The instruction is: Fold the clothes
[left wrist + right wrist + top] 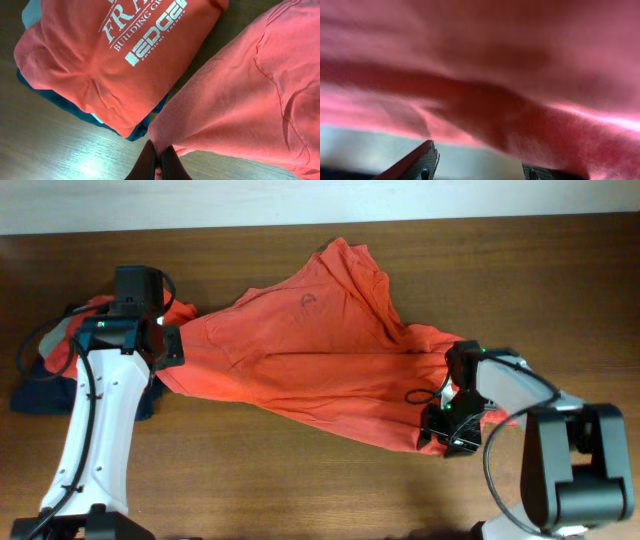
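From overhead, the large orange-red short-sleeved T-shirt (pixel 320 350) lies crumpled across the brown wooden table (pixel 560 280), a small dark print showing. The left gripper (pixel 174 347) meets its left edge, and the white arm covers part of a folded pile (pixel 40 385). The right gripper (pixel 445 425), arm bent, sits at its right end.

In the left wrist view, the fingers (pixel 149 162) are pressed together, pinching a T-shirt fold beside a folded red shirt with white lettering (pixel 115 55), which is cut off at the top.

In the right wrist view, blurred T-shirt cloth fills the frame. The fingers (pixel 427 160) stand spread, and contact with the cloth is unclear.
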Controlling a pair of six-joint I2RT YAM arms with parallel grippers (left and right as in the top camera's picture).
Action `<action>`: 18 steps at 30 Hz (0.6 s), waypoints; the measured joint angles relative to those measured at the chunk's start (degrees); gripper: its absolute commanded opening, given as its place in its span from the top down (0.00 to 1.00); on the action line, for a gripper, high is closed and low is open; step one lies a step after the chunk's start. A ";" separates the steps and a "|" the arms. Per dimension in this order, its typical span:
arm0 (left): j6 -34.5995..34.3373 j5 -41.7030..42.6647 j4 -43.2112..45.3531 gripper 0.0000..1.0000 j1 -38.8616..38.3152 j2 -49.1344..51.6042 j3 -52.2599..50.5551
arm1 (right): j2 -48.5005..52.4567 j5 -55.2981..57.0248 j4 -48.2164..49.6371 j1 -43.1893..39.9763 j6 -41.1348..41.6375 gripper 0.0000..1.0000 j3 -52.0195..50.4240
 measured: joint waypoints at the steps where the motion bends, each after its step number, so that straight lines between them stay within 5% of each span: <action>1: -0.02 0.00 -0.02 0.98 0.00 0.00 0.00 | -0.90 0.44 1.14 0.37 -0.48 0.40 -0.20; 10: -0.02 0.07 0.11 0.98 0.00 0.00 0.00 | -10.14 5.16 2.86 9.46 -4.42 0.36 -0.33; 18: 0.00 0.07 0.11 0.98 0.00 0.00 0.00 | -10.23 11.41 5.03 14.40 1.86 0.34 -4.07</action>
